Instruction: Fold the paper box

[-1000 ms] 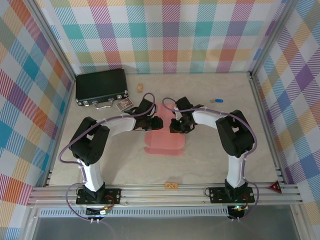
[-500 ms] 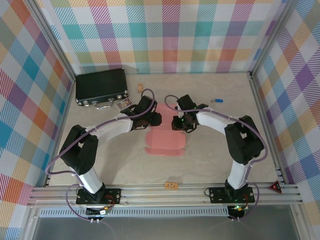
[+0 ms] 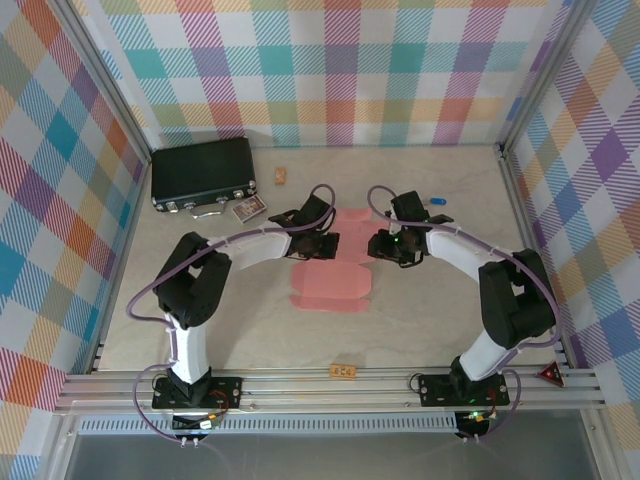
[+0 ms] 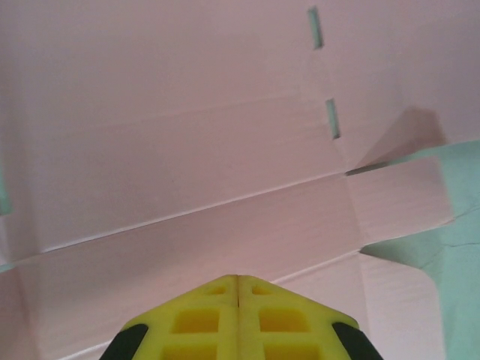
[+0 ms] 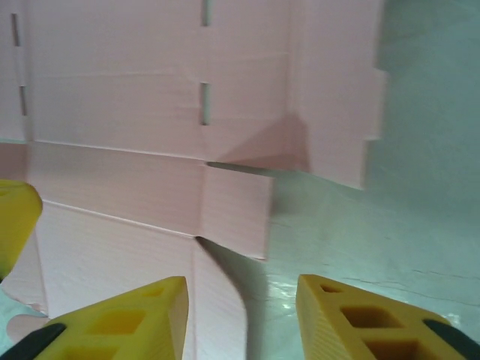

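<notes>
The paper box (image 3: 333, 282) is a flat salmon-pink cut-out with creases and flaps, lying on the table between the two arms. My left gripper (image 3: 322, 243) is at the card's left side. In the left wrist view its yellow fingertips (image 4: 238, 279) meet with nothing between them, close over a creased panel of the paper box (image 4: 187, 150). My right gripper (image 3: 378, 245) is at the card's right edge. It is open (image 5: 240, 289), one finger (image 5: 127, 315) over the paper box (image 5: 135, 112) and the other over bare table, holding nothing.
A black case (image 3: 203, 174) with latches lies at the back left, with a small picture card (image 3: 249, 209) and a wooden block (image 3: 281, 176) next to it. A blue item (image 3: 433, 201) lies behind the right gripper. An orange tag (image 3: 343, 371) sits at the front edge.
The left gripper has shut and the right gripper has opened. The right gripper has moved right to the card's edge. More of the card's far part now shows between the grippers.
</notes>
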Robot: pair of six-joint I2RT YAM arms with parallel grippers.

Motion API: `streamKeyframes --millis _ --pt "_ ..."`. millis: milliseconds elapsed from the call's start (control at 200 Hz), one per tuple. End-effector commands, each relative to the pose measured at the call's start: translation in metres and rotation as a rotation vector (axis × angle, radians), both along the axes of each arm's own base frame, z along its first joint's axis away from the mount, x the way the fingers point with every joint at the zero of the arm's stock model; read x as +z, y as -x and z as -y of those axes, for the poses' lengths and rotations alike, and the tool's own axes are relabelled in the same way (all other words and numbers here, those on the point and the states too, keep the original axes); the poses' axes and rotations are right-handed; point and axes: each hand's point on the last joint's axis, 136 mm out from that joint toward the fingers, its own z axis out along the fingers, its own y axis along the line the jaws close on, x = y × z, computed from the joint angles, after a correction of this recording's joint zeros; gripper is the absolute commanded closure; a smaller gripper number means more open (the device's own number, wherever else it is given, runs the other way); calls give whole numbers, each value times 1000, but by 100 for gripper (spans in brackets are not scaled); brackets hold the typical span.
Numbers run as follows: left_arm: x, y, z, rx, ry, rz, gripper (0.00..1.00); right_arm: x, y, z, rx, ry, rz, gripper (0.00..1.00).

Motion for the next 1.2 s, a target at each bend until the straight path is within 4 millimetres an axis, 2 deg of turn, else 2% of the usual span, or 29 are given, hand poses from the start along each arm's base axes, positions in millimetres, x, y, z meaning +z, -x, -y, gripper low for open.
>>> streamKeyframes --millis 0,130,375,670,915,1195 --pt "-5 2 12 -11 18 -32 100 7 0 -12 22 -81 5 53" --pt "-23 1 9 -1 -18 -52 100 -4 -1 -9 -1 -66 -16 50" --pt "-48 11 -5 18 -76 -89 100 -22 -5 -3 -28 -17 -48 49" --pt "-54 18 -10 24 -81 -103 100 -33 -7 -12 -6 -47 -73 57" --pt "-54 18 -10 16 -83 -104 100 -23 -10 -25 40 -116 -48 67" --pt "-55 19 -10 12 -85 -107 100 -4 -12 -41 117 -175 -3 69"
